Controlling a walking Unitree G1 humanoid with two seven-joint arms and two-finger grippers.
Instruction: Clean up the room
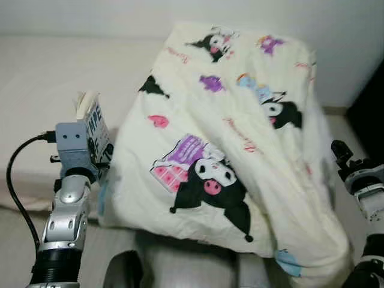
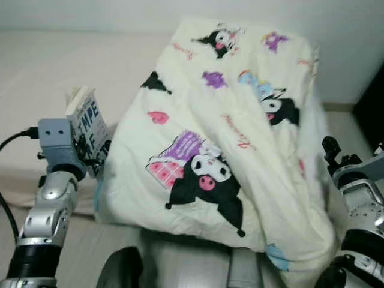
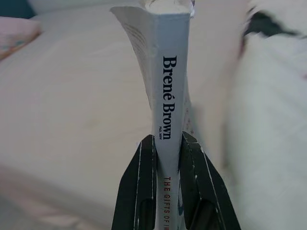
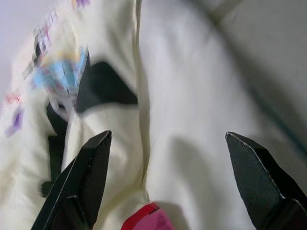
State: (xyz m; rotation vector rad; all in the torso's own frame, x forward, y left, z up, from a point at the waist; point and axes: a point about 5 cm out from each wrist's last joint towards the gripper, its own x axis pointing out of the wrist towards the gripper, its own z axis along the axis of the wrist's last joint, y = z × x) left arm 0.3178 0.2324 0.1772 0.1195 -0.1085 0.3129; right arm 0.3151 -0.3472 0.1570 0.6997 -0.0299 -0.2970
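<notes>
Left gripper (image 3: 168,158) fingers pinch the book (image 3: 165,86) at its stiff spine, upright just beside the duvet (image 1: 240,138); right gripper (image 4: 168,182) gapes wide, empty, over it: soft, bulky, probably best bunched at a fold.

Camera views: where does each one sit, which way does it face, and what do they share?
Left and right eye views: head, looking down at the bed and cartoon blanket; both arms show.
Left wrist view: along the left hand, gripping a book by its spine.
Right wrist view: along the open right hand, facing the blanket.
Shared: the blanket.
</notes>
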